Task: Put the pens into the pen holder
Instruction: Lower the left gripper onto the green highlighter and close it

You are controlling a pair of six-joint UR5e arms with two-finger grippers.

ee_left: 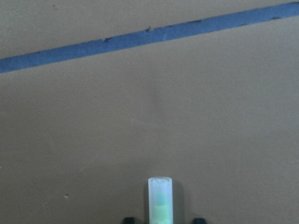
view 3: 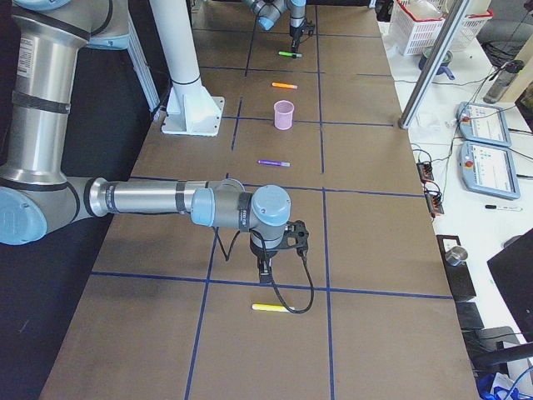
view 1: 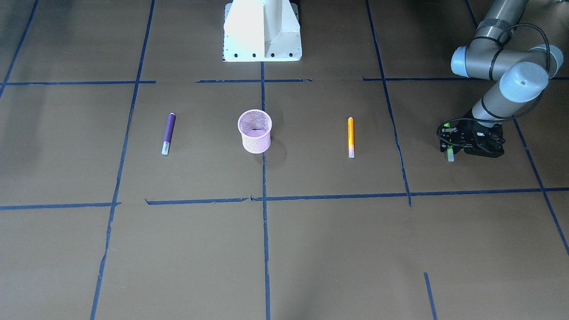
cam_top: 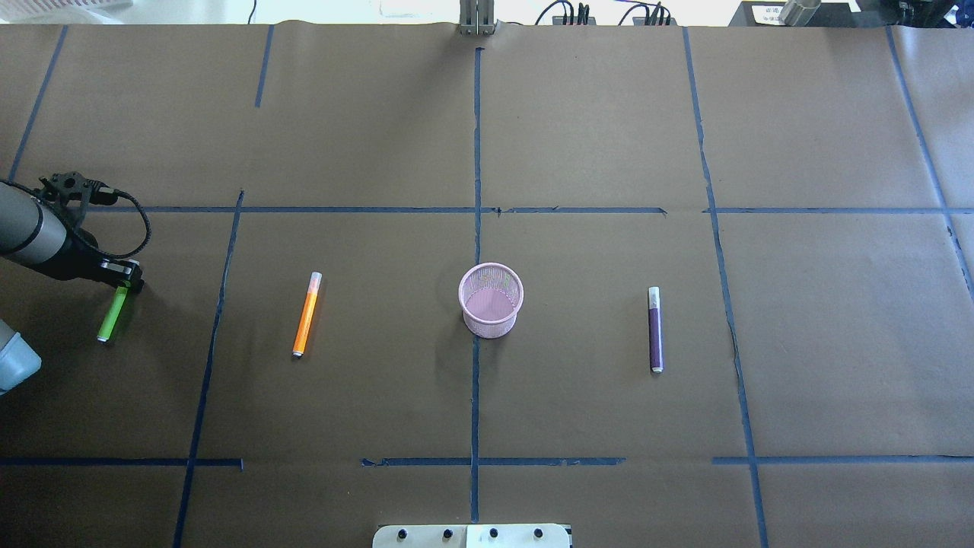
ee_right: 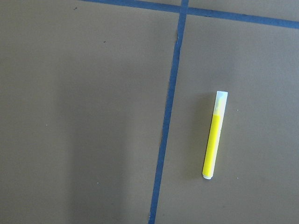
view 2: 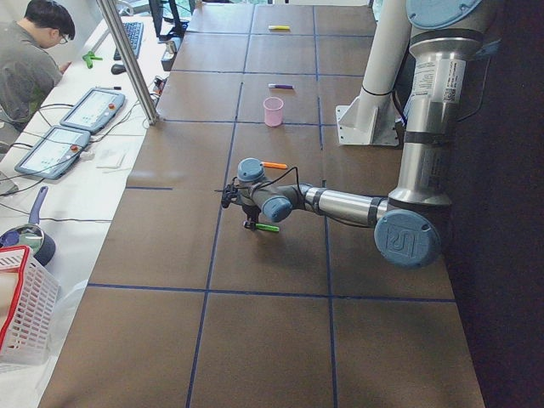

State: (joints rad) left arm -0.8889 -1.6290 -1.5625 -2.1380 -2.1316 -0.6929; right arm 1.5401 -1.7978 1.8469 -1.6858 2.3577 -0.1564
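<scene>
Pens lie in a row along the middle of the bench. The overhead camera shows me the purple pen (view 1: 168, 133) toward the right end, the pen holder (view 1: 254, 131) upright and empty at the centre, and the orange pen (view 1: 350, 137) toward the left end. The left gripper (view 1: 452, 144) is down over the green pen (view 1: 450, 155) near the left edge.

From overhead, it sits at one tip of the green pen, and most of the barrel sticks out toward the robot's edge. Held that far off-centre, I think the pen may droop or swing once lifted.

The left side camera shows the green pen flat on the bench.

In the right side camera, the right gripper (view 3: 266, 267) hangs near the right end above a yellow pen (view 3: 272, 307). I cannot tell its state.

My left wrist camera shows the pale cap between the fingertips (ee_left: 129, 220) with a gap on each side, but the jaws are closing. An uneven squeeze could roll the round barrel out.

The right wrist camera shows only the yellow pen beside a tape line.

A tilted pen hitting the short, light holder's rim could tip it over.
</scene>
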